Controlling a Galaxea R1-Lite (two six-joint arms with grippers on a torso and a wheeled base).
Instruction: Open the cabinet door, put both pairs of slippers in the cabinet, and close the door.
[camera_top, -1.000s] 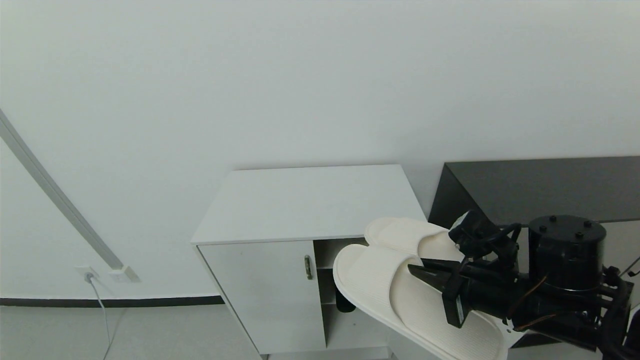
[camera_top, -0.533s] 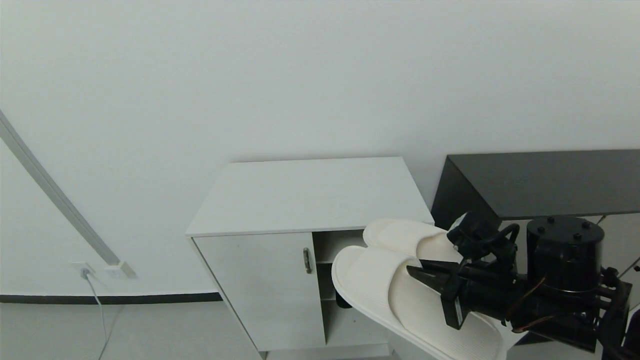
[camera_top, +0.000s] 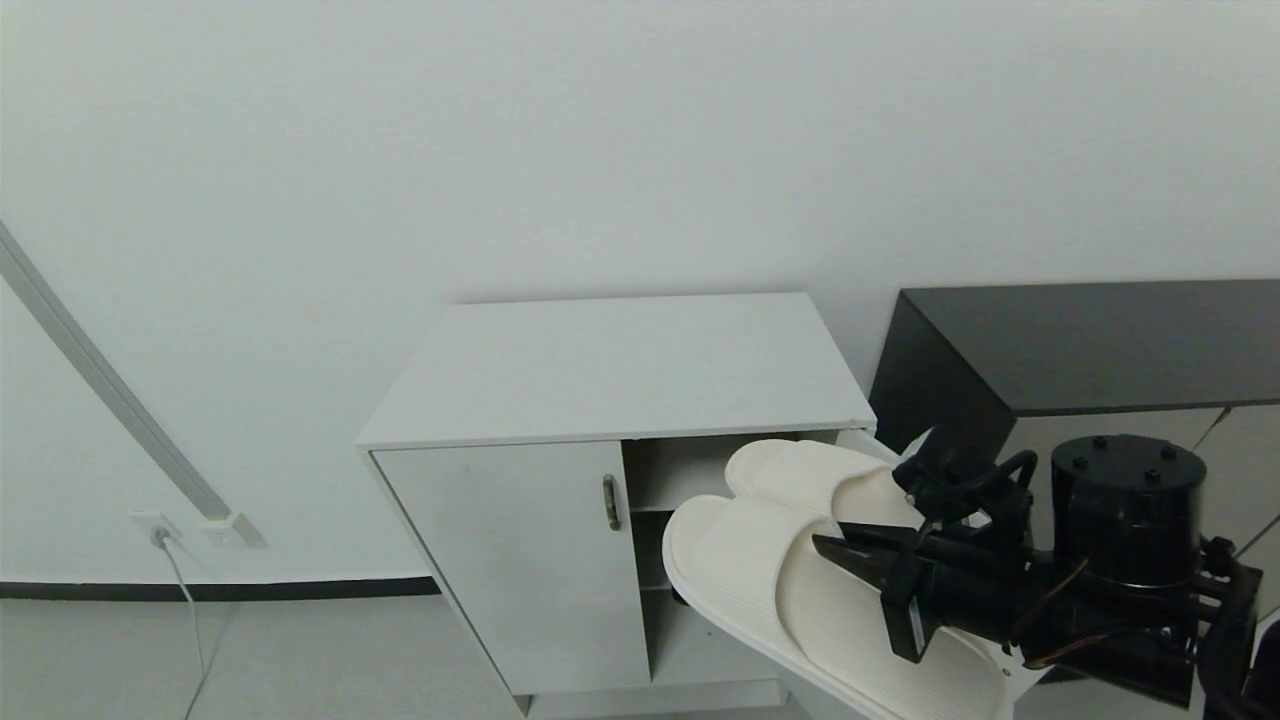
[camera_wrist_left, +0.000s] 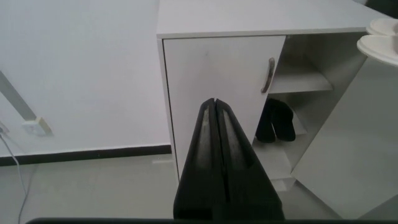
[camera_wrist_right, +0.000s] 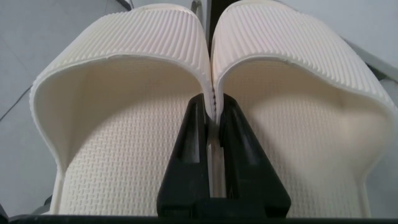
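In the head view, the right tool (camera_top: 835, 550) is clenched on the white slippers (camera_top: 750, 570), which lie side by side as one pair with the toes leading. The cabinet (camera_top: 620, 370) stands ahead of that tool and a little toward the robot's left. The toes hang just in front of its open compartment (camera_top: 668, 478). The pair's long axis runs on in line with the tool's fingers, slanting toward that opening, so a push along the axis looks like what the placing calls for. The shut door (camera_top: 520, 560), with its handle (camera_top: 611, 502), covers the cabinet's other half. A black worktop (camera_top: 1100, 340) stands just beside the cabinet on the robot's right. The right arm is plainly the nearer one to the opening.

In the left wrist view, the left tool (camera_wrist_left: 215, 109) has its fingers pressed together with nothing between them. It points at the shut door, apart from it. The open door (camera_wrist_left: 348, 149) is swung out toward the camera. Inside, a shelf (camera_wrist_left: 298, 81) sits above a dark pair (camera_wrist_left: 277, 121), probably the other slippers, already in the lower space.

In the right wrist view, the right tool's fingers pinch the two inner side walls of the white slippers together where they meet. The grip holds both, with toes pointing away.
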